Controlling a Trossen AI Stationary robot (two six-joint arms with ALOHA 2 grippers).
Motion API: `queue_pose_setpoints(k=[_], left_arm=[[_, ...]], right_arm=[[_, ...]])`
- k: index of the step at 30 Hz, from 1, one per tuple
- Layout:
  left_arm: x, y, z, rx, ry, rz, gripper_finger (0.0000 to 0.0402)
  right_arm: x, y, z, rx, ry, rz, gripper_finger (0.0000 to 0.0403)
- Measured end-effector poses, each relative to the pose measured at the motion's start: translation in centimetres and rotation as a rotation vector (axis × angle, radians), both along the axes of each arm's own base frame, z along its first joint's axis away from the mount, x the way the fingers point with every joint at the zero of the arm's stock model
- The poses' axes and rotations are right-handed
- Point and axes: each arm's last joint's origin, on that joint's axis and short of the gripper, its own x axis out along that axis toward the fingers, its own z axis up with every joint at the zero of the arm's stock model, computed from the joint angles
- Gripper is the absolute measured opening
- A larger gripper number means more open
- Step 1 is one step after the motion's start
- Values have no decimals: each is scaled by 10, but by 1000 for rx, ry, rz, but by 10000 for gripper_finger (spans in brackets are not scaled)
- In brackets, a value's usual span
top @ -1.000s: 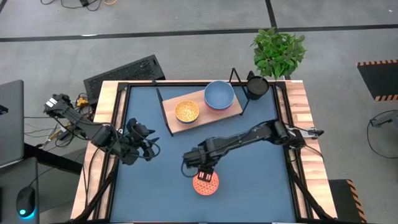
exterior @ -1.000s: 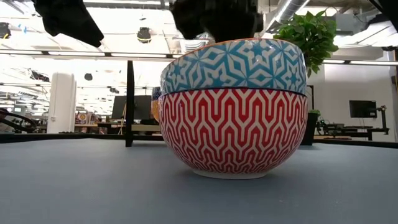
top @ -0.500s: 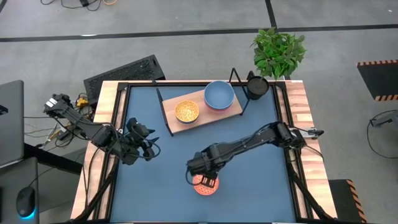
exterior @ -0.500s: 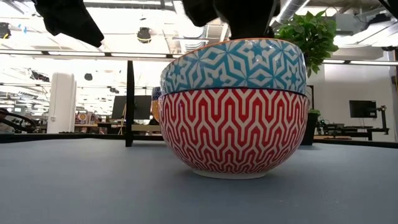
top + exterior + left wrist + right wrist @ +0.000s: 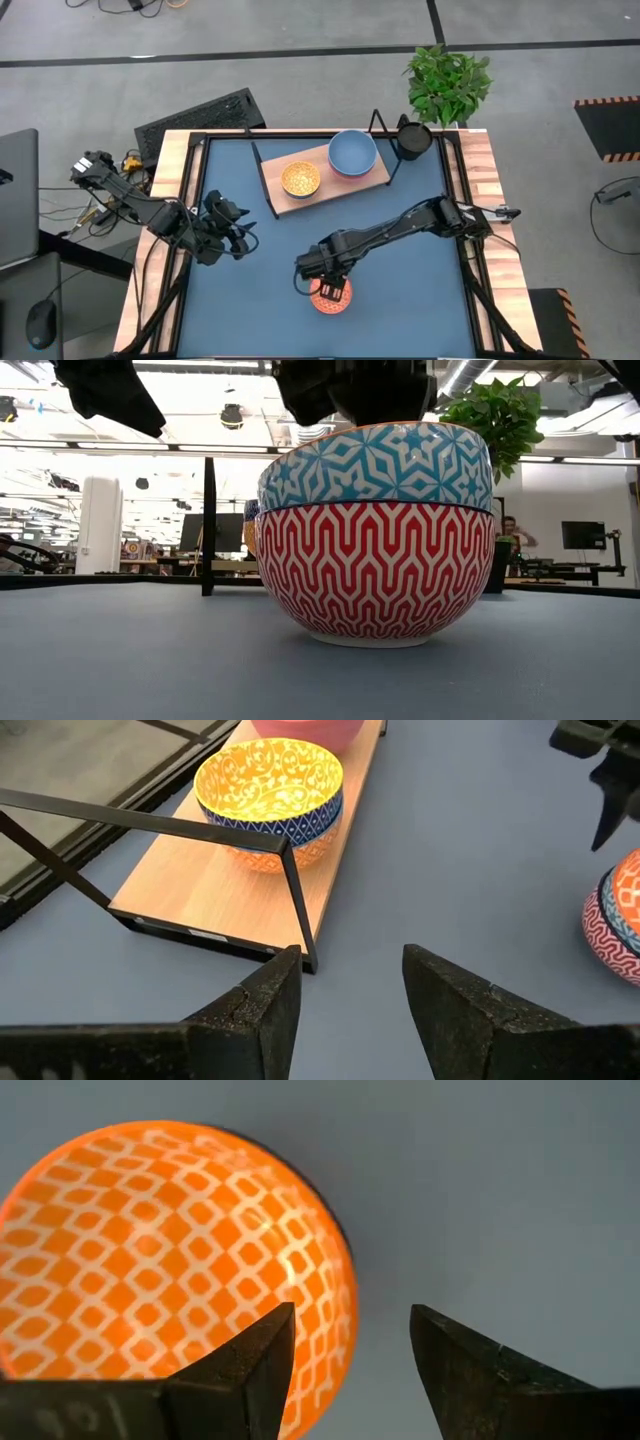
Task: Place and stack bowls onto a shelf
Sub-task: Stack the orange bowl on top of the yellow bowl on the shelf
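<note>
Overhead, the right gripper [image 5: 331,291] hung with jaws parted above the stacked bowls [image 5: 331,297] on the blue mat [image 5: 420,290], grasping nothing. The left gripper [image 5: 243,240] waited near the mat's left edge, jaws apart and empty. The shelf [image 5: 290,206] carried 4 bowls: a yellow-lined bowl [image 5: 300,179] on an orange one and a grey-blue bowl [image 5: 352,152] on a pink one. At table height, a blue-patterned bowl [image 5: 378,463] sat nested in a red-patterned bowl [image 5: 375,572].

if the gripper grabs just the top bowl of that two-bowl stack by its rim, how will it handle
The blue star-patterned top bowl looks glazed and rigid, so probably slippery and chippable under the right gripper, open over its rim. It sits nested in the red zigzag-patterned bowl, so it may drag or tilt that one while lifting. The round stack probably slides rather than tips if nudged.
</note>
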Motion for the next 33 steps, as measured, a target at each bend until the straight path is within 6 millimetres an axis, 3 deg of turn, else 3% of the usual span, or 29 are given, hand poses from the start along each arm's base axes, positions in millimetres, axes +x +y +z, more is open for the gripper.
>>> queue_pose_setpoints(k=[7, 12, 16, 20, 27, 33], left_arm=[[0, 0, -1, 5, 2, -3, 162], [-2, 1, -17, 4, 30, 15, 162], [-6, 3, -31, -18, 56, 38, 162], [-6, 3, -34, -35, 54, 44, 162], [-2, 1, -31, -20, 29, 15, 162], [-2, 1, -31, -10, 20, 26, 162]], right_arm=[[2, 1, -19, 83, 2, -3, 210], [3, -4, -20, 112, 3, -18, 181], [2, -7, -19, 109, 20, -47, 124], [3, -11, -18, 122, 16, -43, 35], [4, -21, -15, 129, 13, -27, 36], [7, -49, -2, 50, -46, -54, 36]])
